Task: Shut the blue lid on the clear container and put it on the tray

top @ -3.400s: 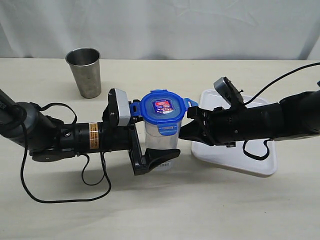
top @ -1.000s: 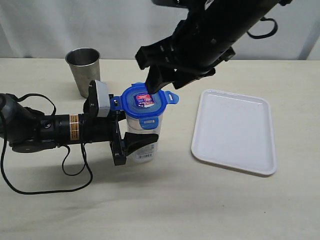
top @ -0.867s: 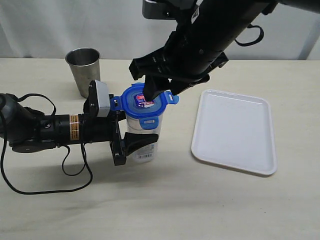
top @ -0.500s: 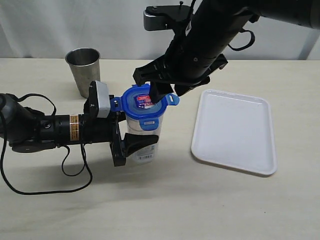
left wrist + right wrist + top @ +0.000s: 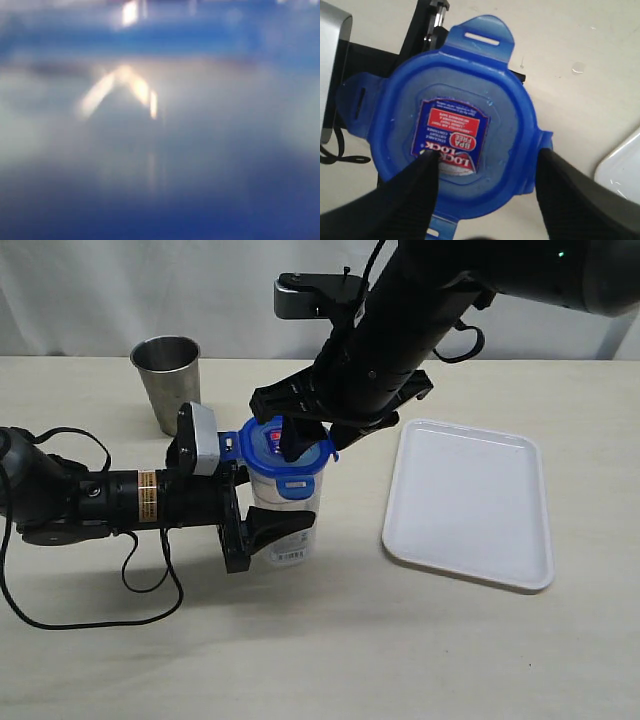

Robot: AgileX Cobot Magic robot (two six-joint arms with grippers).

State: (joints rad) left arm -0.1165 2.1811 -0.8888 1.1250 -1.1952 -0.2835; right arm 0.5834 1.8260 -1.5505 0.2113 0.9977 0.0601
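A steel cup (image 5: 167, 383) stands upright on the beige table (image 5: 330, 640).

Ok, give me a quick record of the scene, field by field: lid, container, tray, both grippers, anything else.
lid: on top of the container, side flaps sticking out
container: upright on the table, beside the tray, not on it
tray: nothing on it, right of the container in the exterior view
left gripper: clamped on the container's side
right gripper: open, above the lid, one fingertip over its sticker
cup: steel, upright, behind the left arm, apart from both grippers
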